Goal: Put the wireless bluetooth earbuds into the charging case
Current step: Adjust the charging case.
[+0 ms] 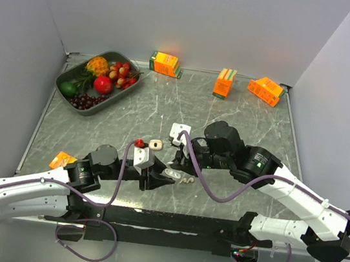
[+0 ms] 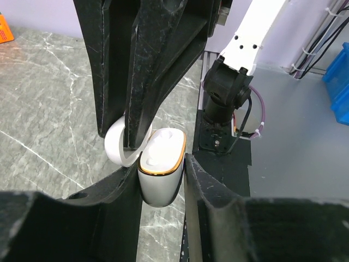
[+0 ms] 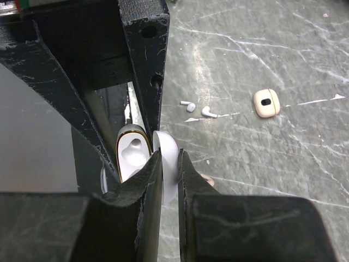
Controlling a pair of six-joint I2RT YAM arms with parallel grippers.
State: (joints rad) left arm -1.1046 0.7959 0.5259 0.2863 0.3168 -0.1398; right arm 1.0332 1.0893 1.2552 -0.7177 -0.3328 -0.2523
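The white charging case (image 2: 160,177) with a gold rim is held between my two grippers, well above the table. My left gripper (image 2: 161,170) is shut on the case body. My right gripper (image 3: 169,158) is shut on the flipped-open lid (image 3: 170,169). The wells of the case (image 3: 132,155) look empty. Two small white earbuds (image 3: 188,105) (image 3: 208,112) lie on the table just beyond the case; in the top view the earbuds (image 1: 185,180) lie right of the case (image 1: 170,173). A pinkish piece (image 3: 207,179) peeks out behind my right finger.
A small beige case (image 1: 155,144) lies just behind the grippers. A fruit tray (image 1: 60,80) stands back left. Orange cartons (image 1: 165,63) (image 1: 225,82) (image 1: 265,90) line the back; another carton (image 1: 62,159) lies near left.
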